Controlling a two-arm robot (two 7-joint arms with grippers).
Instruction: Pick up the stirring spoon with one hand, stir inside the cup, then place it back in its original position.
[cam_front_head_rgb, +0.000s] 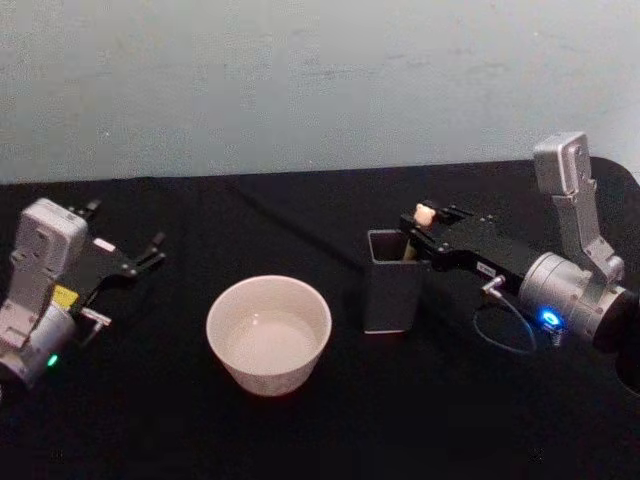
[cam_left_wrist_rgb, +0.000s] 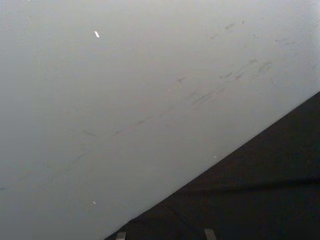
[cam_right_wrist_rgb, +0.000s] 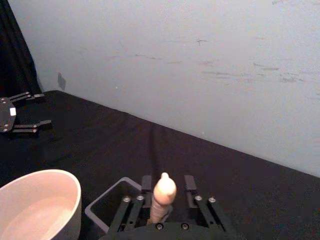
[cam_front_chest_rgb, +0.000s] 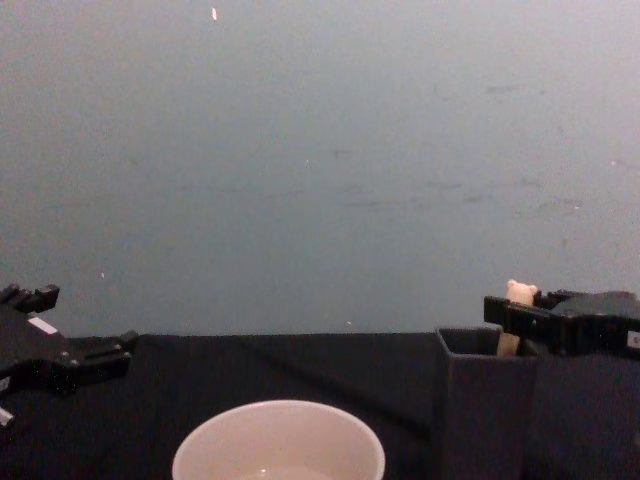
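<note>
My right gripper (cam_front_head_rgb: 430, 219), fingers spread, straddles the stirring spoon (cam_right_wrist_rgb: 164, 192) standing in the grey holder (cam_front_head_rgb: 390, 295); left gripper (cam_front_head_rgb: 128, 225) parked, spread.

Cream-white round cup (cam_front_head_rgb: 268, 335): mouth clear above; bare black tablecloth (cam_front_head_rgb: 300, 215) at 12, 6 o'clock. Dark grey square holder (cam_front_head_rgb: 390, 290) near at 2 o'clock, narrow gap. Right gripper (cam_front_head_rgb: 428, 222) crowds holder's 3 o'clock side.

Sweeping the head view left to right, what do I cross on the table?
left claw, open → cup → dark holder → right claw, reaching in from the right at the holder's top. The stirring spoon overlaps both holder and claw, so it stays unranked.
</note>
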